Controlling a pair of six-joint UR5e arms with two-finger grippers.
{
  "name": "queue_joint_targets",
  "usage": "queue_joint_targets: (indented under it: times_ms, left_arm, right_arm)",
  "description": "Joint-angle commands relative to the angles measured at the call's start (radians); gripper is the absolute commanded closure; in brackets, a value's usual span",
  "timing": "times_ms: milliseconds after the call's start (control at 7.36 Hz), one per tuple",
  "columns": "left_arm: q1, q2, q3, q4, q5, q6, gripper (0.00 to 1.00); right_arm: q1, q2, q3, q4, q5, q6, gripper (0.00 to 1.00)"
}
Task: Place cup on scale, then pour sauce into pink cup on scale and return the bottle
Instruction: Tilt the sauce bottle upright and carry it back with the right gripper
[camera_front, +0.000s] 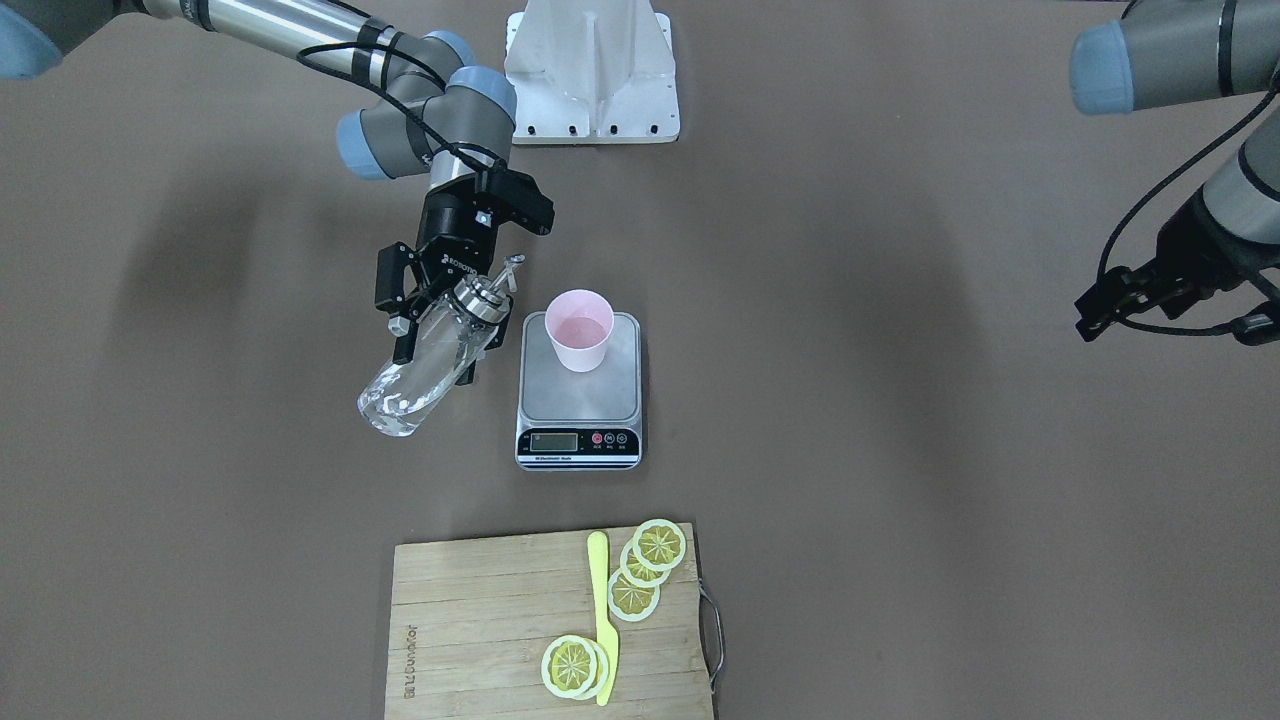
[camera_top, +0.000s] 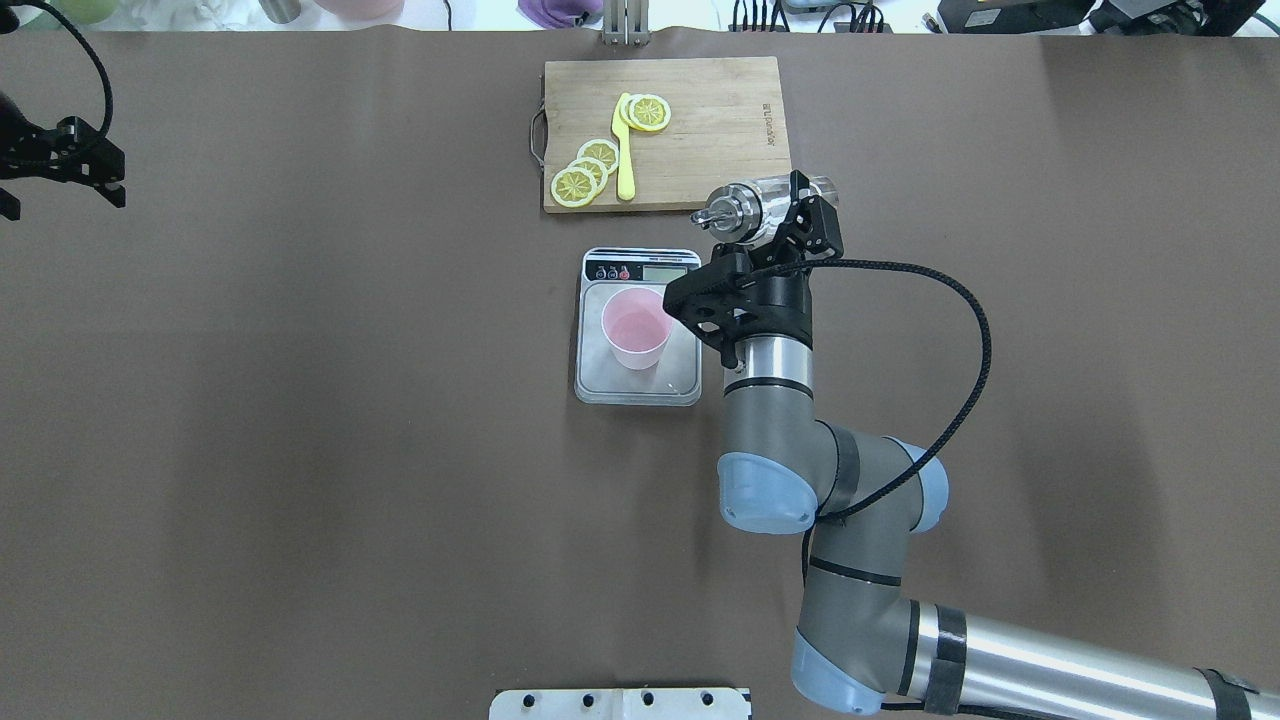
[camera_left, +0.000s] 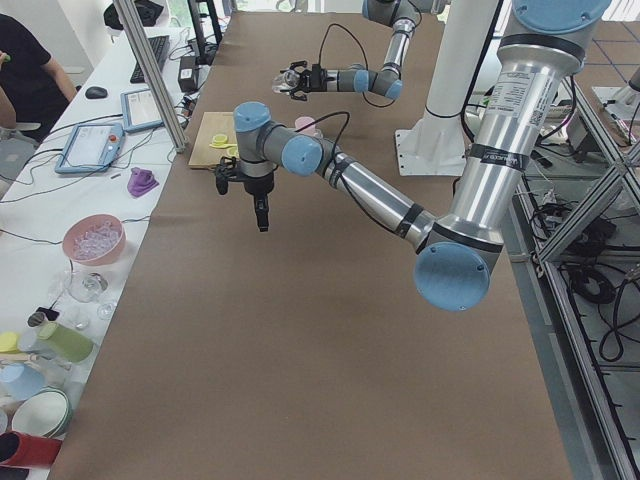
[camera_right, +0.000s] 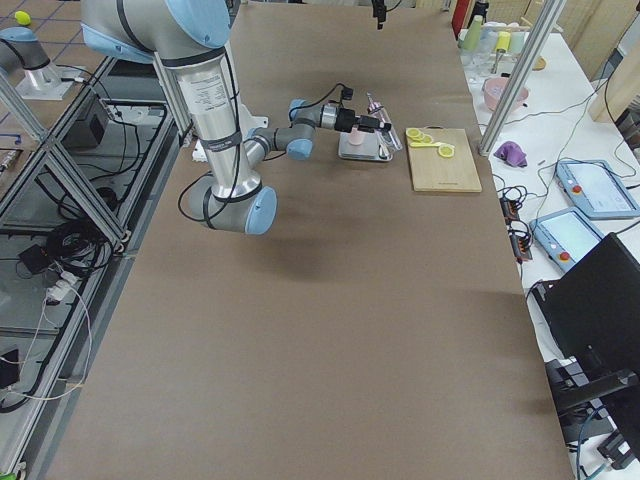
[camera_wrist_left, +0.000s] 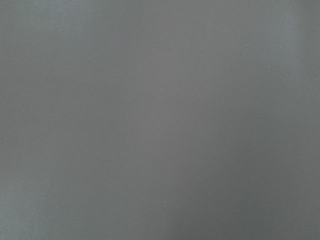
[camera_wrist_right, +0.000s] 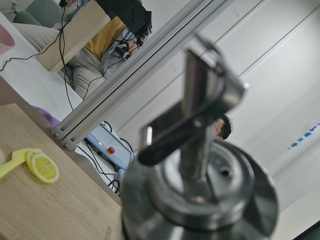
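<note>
The pale pink cup (camera_front: 579, 330) stands upright on the grey platform of the scale (camera_front: 580, 400), toward the robot's end; it also shows from overhead (camera_top: 636, 328) on the scale (camera_top: 600, 380). My right gripper (camera_front: 435, 350) is shut on the clear glass bottle (camera_front: 410, 390) and holds it tilted in the air beside the scale, with clear liquid in its lower end. The silver spout (camera_front: 505, 275) points toward the cup's side but is not over the cup. From overhead the bottle (camera_top: 760, 200) sits off the scale's right. My left gripper (camera_top: 60, 200) hangs open and empty far to the left.
A wooden cutting board (camera_front: 480, 620) with several lemon slices (camera_front: 640, 570) and a yellow knife (camera_front: 603, 620) lies across the table from the robot, beyond the scale. The white robot mount (camera_front: 592, 70) stands at the robot's edge. The left wrist view shows only plain grey.
</note>
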Motion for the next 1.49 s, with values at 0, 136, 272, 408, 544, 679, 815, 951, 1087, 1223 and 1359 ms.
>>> queue_joint_targets:
  times_ms: [0,136,272,408,544,679,815,951,1087,1223,1359]
  left_arm:
    - [0.0,-0.004,0.009,-0.001,0.001,0.0,0.02]
    - [0.0,-0.005,0.004,-0.001,0.001,-0.001,0.02]
    - [-0.006,-0.007,0.006,0.001,0.001,-0.001,0.02]
    - [-0.014,-0.012,0.003,-0.001,0.001,-0.003,0.02]
    - [-0.014,-0.013,-0.01,0.001,0.001,-0.014,0.02]
    - [-0.014,-0.015,-0.013,0.001,0.001,-0.017,0.02]
    - [-0.014,-0.016,-0.022,0.001,0.001,-0.018,0.02]
    - [-0.014,-0.016,-0.033,0.004,0.003,-0.02,0.02]
    - [-0.014,-0.021,-0.04,0.004,0.003,-0.023,0.02]
    - [-0.014,-0.021,-0.043,0.004,0.003,-0.023,0.02]
    - [-0.014,-0.021,-0.047,0.004,0.003,-0.023,0.02]
  right_arm:
    - [0.056,-0.064,0.101,0.017,0.14,0.143,1.0]
    - [0.097,-0.101,0.141,0.017,0.215,0.181,1.0]
    - [0.123,-0.127,0.15,0.016,0.248,0.222,1.0]
    - [0.151,-0.184,0.152,0.016,0.32,0.326,1.0]
    - [0.2,-0.197,0.16,0.017,0.413,0.412,1.0]
    - [0.252,-0.221,0.178,0.019,0.484,0.437,1.0]
    - [0.301,-0.285,0.196,0.017,0.573,0.462,1.0]
    - [0.365,-0.328,0.206,0.019,0.671,0.549,1.0]
    - [0.424,-0.37,0.215,0.02,0.749,0.591,1.0]
    - [0.453,-0.408,0.233,0.02,0.78,0.626,1.0]
    - [0.456,-0.428,0.232,0.019,0.781,0.704,1.0]
